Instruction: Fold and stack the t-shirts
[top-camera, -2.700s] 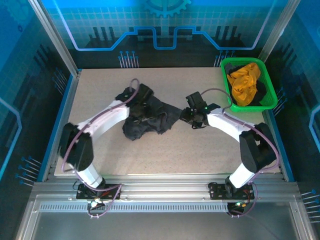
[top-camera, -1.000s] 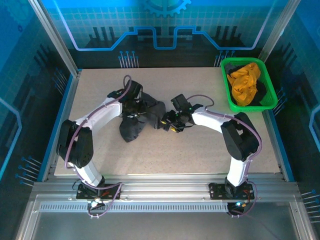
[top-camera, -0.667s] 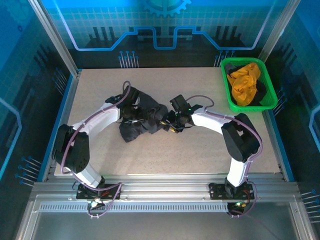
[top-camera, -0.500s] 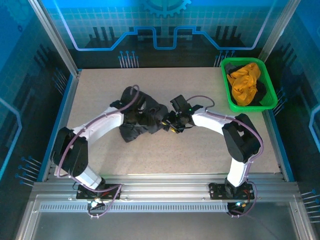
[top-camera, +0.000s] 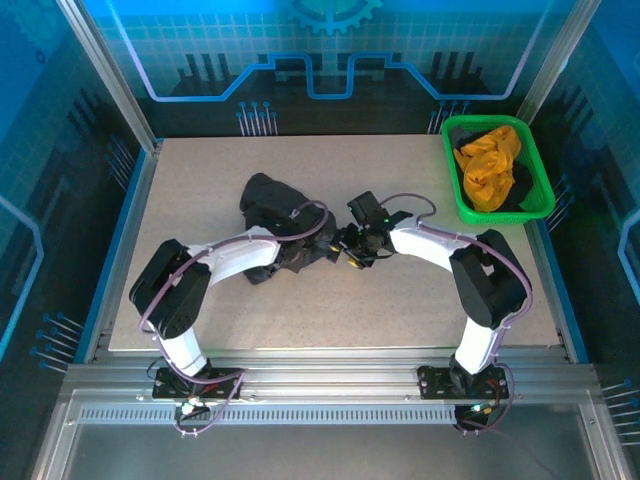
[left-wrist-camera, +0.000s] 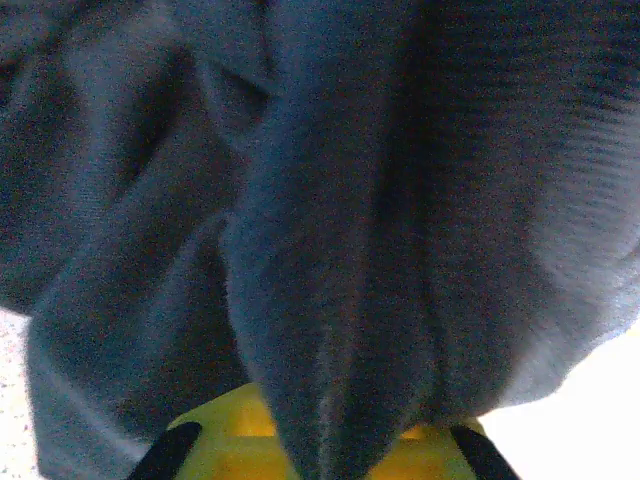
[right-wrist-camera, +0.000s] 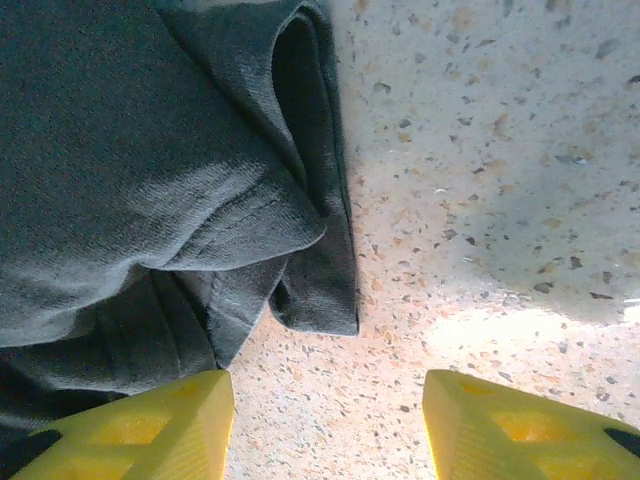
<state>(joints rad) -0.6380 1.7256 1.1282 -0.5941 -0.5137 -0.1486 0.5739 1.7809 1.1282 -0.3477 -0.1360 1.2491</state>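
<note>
The black t-shirt (top-camera: 268, 200) lies crumpled on the table (top-camera: 420, 300), left of centre. My left gripper (top-camera: 306, 247) sits at the shirt's near edge. In the left wrist view a thick fold of dark cloth (left-wrist-camera: 330, 300) runs down between the yellow fingers (left-wrist-camera: 200, 450), and the left gripper (left-wrist-camera: 330, 455) is shut on it. My right gripper (top-camera: 351, 247) is just right of the shirt. It stands open (right-wrist-camera: 325, 425) over bare table, with a hem corner (right-wrist-camera: 320, 300) of the shirt just ahead of its left finger. The orange t-shirt (top-camera: 490, 165) lies bunched in the green basket (top-camera: 535, 205).
The green basket stands at the far right corner of the table, with something dark under the orange shirt. Blue side rails (top-camera: 118, 250) and the metal frame bound the table. Both forearms reach in toward the centre.
My left arm has come down and moved a little toward the shirt's near edge. The shirt is now bunched tighter. My right gripper has drifted slightly left.
</note>
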